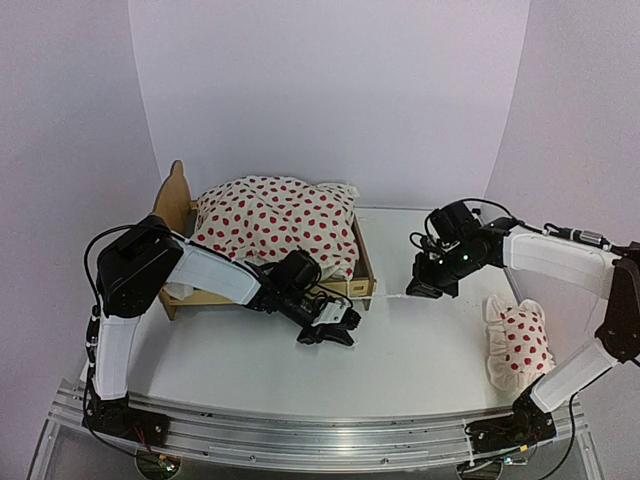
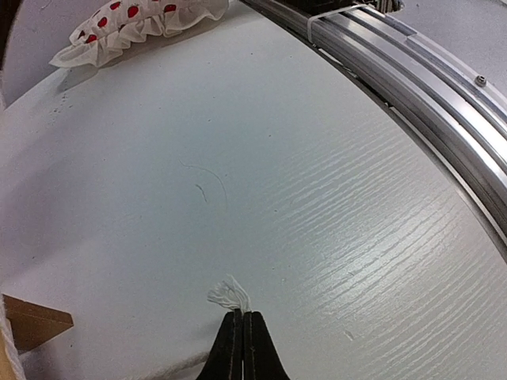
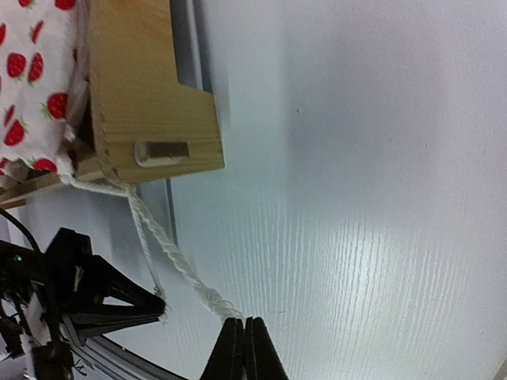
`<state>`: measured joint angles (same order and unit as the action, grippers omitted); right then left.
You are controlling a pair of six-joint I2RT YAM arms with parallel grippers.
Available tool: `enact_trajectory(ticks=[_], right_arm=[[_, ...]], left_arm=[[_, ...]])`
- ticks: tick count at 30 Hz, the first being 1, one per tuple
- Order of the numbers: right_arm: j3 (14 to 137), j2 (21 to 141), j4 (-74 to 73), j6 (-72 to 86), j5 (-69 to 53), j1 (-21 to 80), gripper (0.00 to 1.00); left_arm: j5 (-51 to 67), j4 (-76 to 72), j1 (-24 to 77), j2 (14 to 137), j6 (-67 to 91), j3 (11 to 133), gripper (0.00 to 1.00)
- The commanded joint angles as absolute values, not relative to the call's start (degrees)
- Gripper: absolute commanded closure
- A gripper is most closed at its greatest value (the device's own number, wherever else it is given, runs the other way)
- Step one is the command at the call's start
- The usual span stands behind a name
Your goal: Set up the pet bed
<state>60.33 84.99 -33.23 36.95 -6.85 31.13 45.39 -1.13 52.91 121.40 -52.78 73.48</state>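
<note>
- Pet bed is joined to both grippers by a white cord, so the advice begins at the fingertips.
- The left gripper, at the bottom centre of its wrist view, has its jaws pressed together on the frayed end of the cord. Only a short tuft comes out past the tips, so I judge this hold as thin; a hard pull could slip it.
- The right gripper, at the bottom centre of its own view, is closed too and pinches the twisted cord a little away from the bed.
- Two strands leave the wooden corner in the upper left of the right wrist view, one toward each gripper.
- The step seems to be tying or tightening the cord at this corner. It is best to move both arms slowly, with equal pull and low over the table, because the light frame may slide or tip.
- The pet bed stands in the middle left of the top view, and the red-dotted duvet is heaped on it; avoid dragging this fabric.
- The pillow lies at the lower right, well apart from the bed.
</note>
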Motion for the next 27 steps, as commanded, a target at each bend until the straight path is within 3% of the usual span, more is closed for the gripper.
enact_trajectory(ticks=[1, 17, 19, 22, 27], right_arm=[[68.8, 85.5, -32.3, 32.2, -3.0, 29.4, 1.0], [64.3, 88.1, -31.6, 38.2, -7.8, 24.3, 1.0], [61.1, 88.0, -31.7, 39.7, -8.6, 24.3, 0.93], [56.4, 86.9, -31.7, 41.4, -8.1, 24.3, 0.67], [52.9, 83.8, -32.7, 41.1, -2.9, 24.3, 0.56]], left_arm=[[46.5, -3.1, 53.9, 122.0, -57.4, 71.2, 1.0], [44.4, -6.7, 54.7, 122.3, -60.5, 68.5, 0.99], [43.9, -6.5, 54.7, 122.1, -60.1, 68.7, 0.84], [43.2, -2.3, 54.6, 120.8, -60.1, 69.5, 0.68], [44.1, 12.5, 54.5, 114.2, -62.4, 69.6, 0.54]])
